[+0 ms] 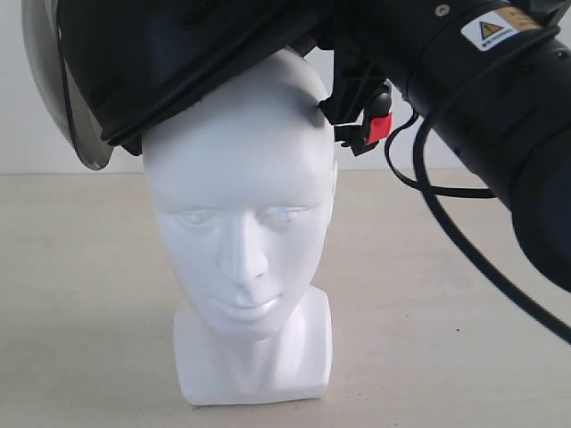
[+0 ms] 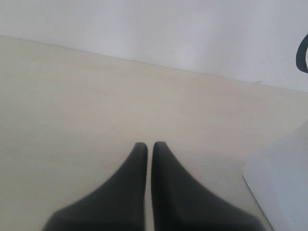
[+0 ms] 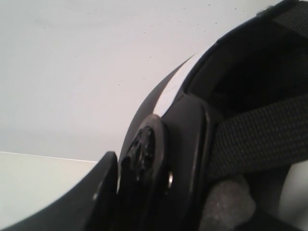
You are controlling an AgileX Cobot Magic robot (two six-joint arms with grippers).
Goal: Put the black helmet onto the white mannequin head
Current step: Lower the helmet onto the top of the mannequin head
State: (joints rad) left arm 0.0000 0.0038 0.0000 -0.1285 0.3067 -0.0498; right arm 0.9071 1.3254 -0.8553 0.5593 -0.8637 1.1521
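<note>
The white mannequin head (image 1: pixel 241 232) stands upright on the table, face toward the exterior camera. The black helmet (image 1: pixel 169 53) hangs tilted over its crown, resting on the top of the head, smoky visor (image 1: pixel 67 98) at the left, red buckle clip (image 1: pixel 378 127) dangling at the right. My right arm (image 1: pixel 500 107) reaches in from the upper right. In the right wrist view my right gripper (image 3: pixel 144 192) is shut on the helmet's rim (image 3: pixel 163 144) by the visor pivot, with a chin strap (image 3: pixel 260 139) beside it. My left gripper (image 2: pixel 149 147) is shut and holds nothing, low over the table.
A black cable (image 1: pixel 446 223) loops down from the right arm beside the head. The mannequin's white base corner (image 2: pixel 284 187) shows close to the left gripper. A white wall (image 1: pixel 18 134) backs the pale table (image 1: pixel 71 312).
</note>
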